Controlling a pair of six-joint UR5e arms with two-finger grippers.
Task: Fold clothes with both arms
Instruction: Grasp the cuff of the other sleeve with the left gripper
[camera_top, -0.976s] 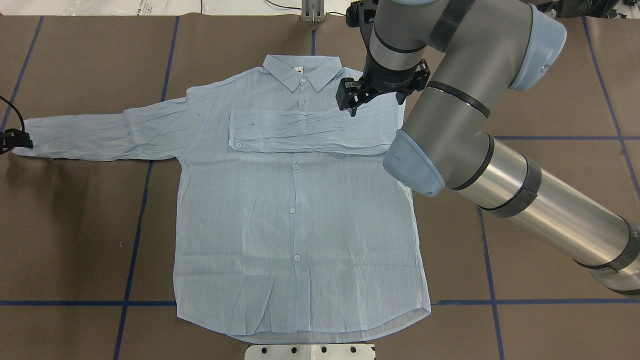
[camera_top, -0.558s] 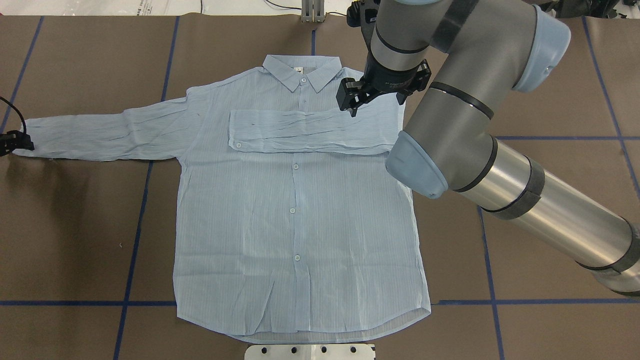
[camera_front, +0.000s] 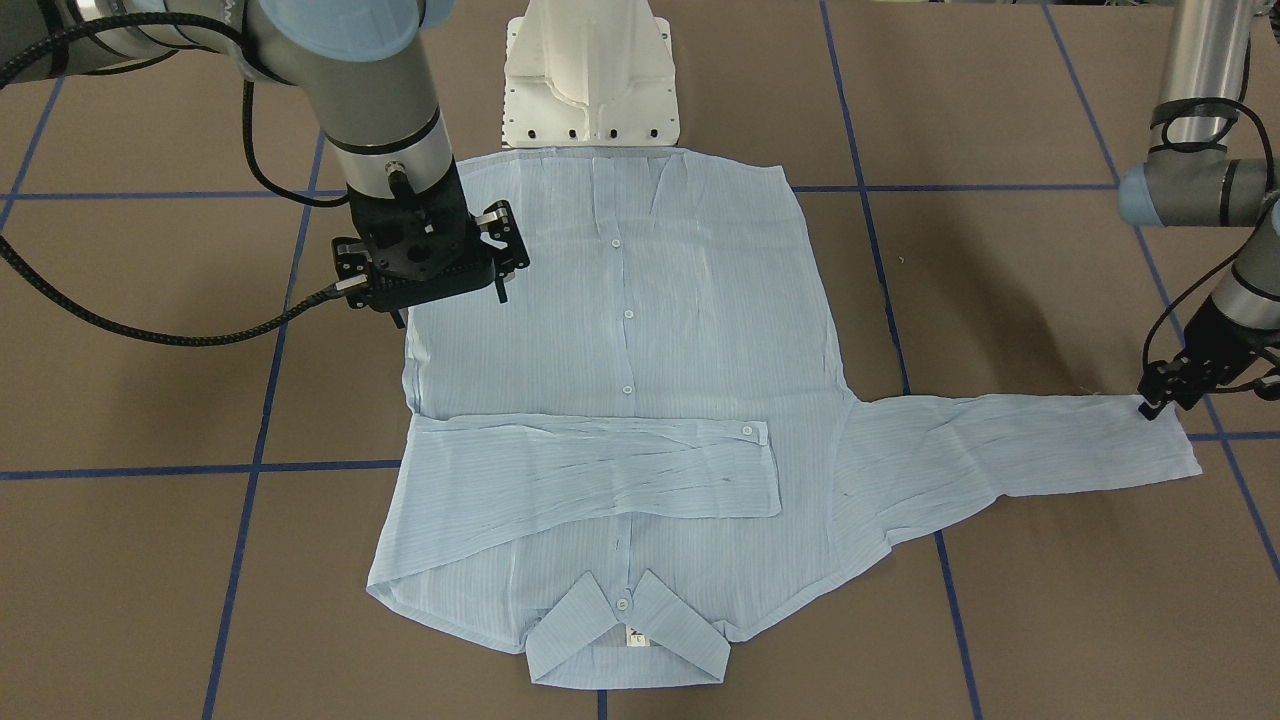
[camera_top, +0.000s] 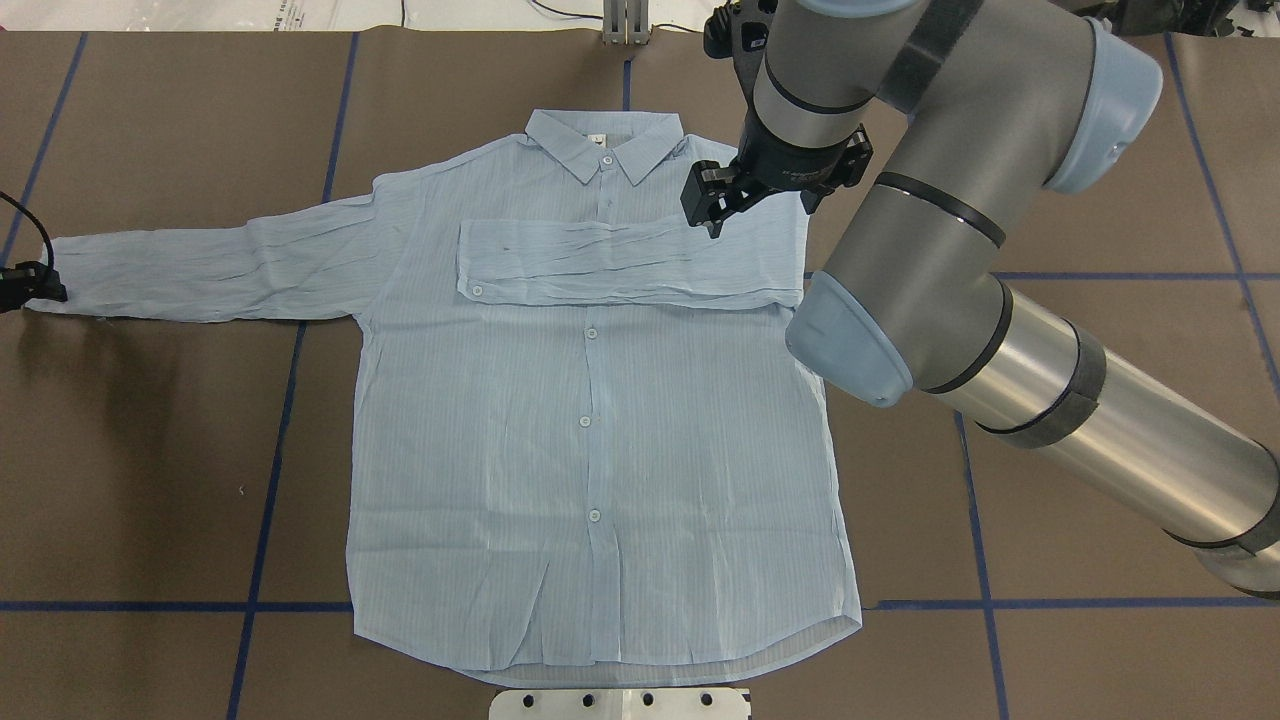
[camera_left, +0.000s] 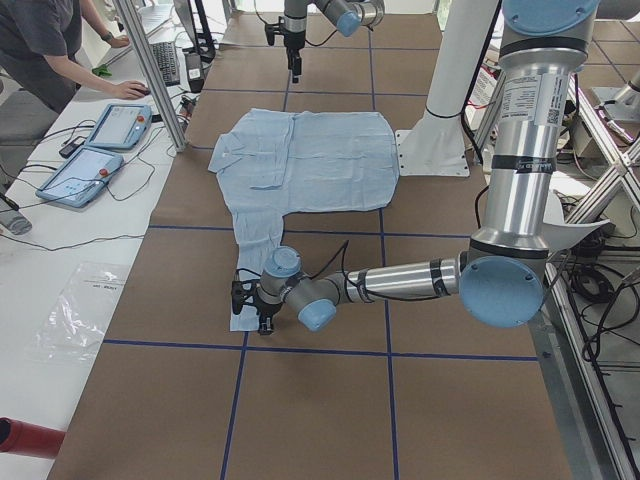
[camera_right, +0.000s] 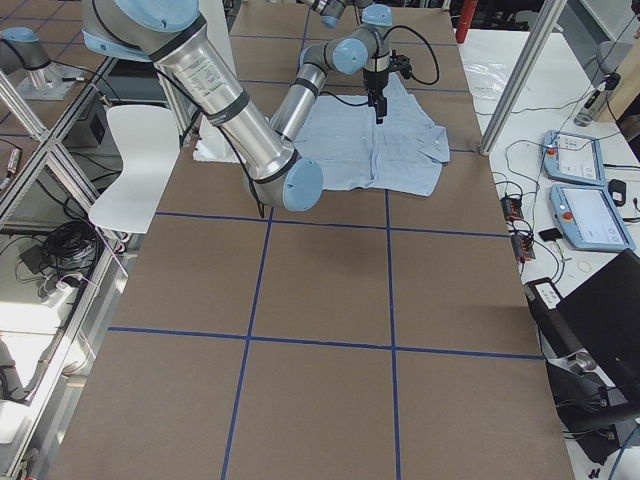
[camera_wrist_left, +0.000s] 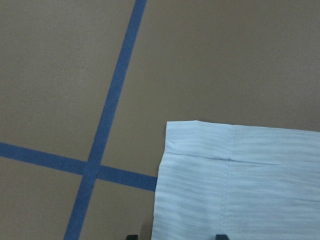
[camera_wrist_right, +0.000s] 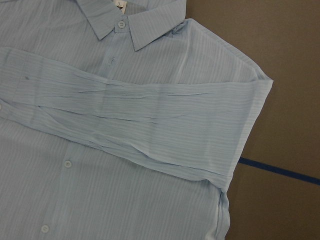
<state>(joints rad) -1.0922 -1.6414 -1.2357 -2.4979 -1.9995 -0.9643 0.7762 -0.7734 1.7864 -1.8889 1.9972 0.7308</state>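
right gripper (camera_front: 450, 302) hangs above the shirt (camera_top: 590, 420) near one shoulder, its jaws spread as far as the front view shows, with nothing between them. left gripper (camera_front: 1165, 398) sits low at the end of the outstretched sleeve (camera_top: 200, 268); its wrist view shows two fingertips apart with the cuff (camera_wrist_left: 240, 190) lying between them, not pinched. the shirt lies flat and buttoned on the brown table (camera_top: 130, 450), collar (camera_top: 605, 145) away from the robot, the other sleeve (camera_top: 620, 262) already folded across the chest. judging by the fine creases and the layers showing through one another, the cloth is thin, light and limp: it will likely sag from any pinch, wrinkle if dragged along the tabletop, and slip out of a shallow grip. the best hold looks to be the cuff, where doubled, stitched fabric is firmest, taken well in from the edge and lifted clear before it is carried across
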